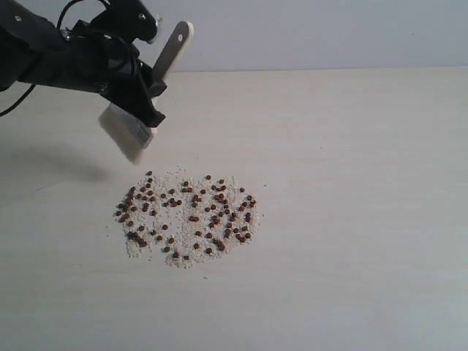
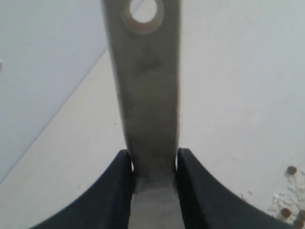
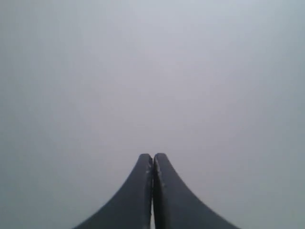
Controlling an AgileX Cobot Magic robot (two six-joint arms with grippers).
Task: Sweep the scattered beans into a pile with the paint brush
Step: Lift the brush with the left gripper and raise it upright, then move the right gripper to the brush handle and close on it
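Observation:
The paint brush [image 1: 170,53] hangs in the air at the upper left, handle up and to the right, cream bristles [image 1: 126,134] pointing down at the table. My left gripper [image 1: 142,91] is shut on the brush near the ferrule; its handle with the end hole [image 2: 148,86] runs out between the two black fingers [image 2: 153,164]. The beans [image 1: 191,213], reddish-brown among pale crumbs, lie spread in a loose round patch just below and right of the bristles, not touched by them. A few beans [image 2: 289,210] show at the left wrist view's edge. My right gripper [image 3: 153,157] is shut on nothing, facing a blank grey surface.
The pale wooden table [image 1: 351,183] stretches to the right and in front of the bean patch. A light wall [image 1: 314,33] rises behind the table's far edge. The left arm casts a shadow [image 1: 51,164] on the table at the left.

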